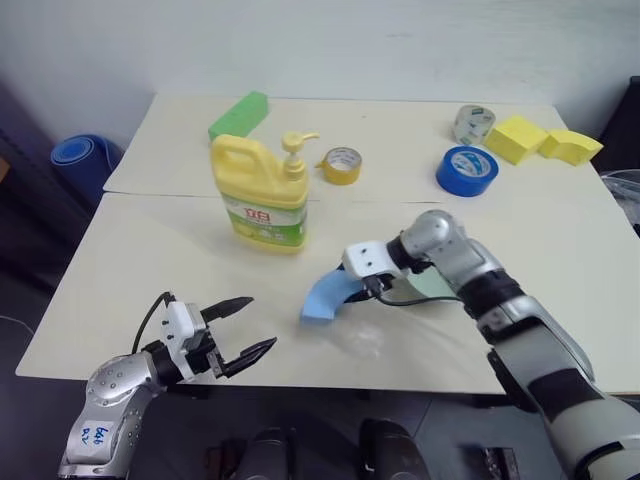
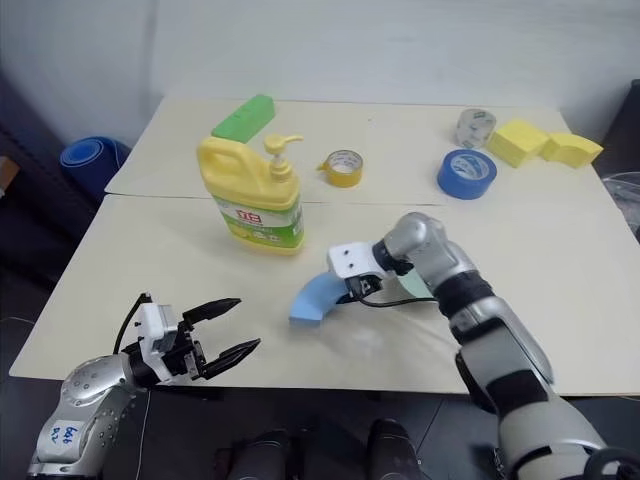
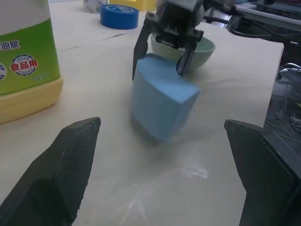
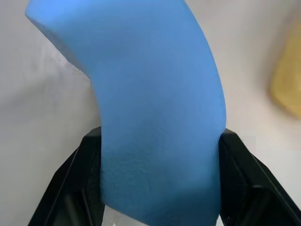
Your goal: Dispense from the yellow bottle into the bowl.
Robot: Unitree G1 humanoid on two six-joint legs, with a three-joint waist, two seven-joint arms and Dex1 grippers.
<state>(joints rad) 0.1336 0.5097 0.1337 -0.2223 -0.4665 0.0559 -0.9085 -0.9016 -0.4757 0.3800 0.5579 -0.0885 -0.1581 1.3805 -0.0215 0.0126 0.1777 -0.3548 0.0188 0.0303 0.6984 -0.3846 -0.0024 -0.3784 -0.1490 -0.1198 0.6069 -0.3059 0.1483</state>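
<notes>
Left wrist view: we are grasping the blue sponge [image 3: 162,106] in the right pincer [image 3: 161,66], clearing it from the bowl [image 3: 200,49]; the left pincer [image 1: 238,327] is gaping, released.

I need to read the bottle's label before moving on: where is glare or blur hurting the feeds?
Left wrist view: a bright reflection streaks the table in front of the blue sponge, but the yellow bottle label reads sharp. Right wrist view: the sponge is crisp between the right claw; the yellow shape behind is blurred. Head views: even light, faint sheen.
</notes>
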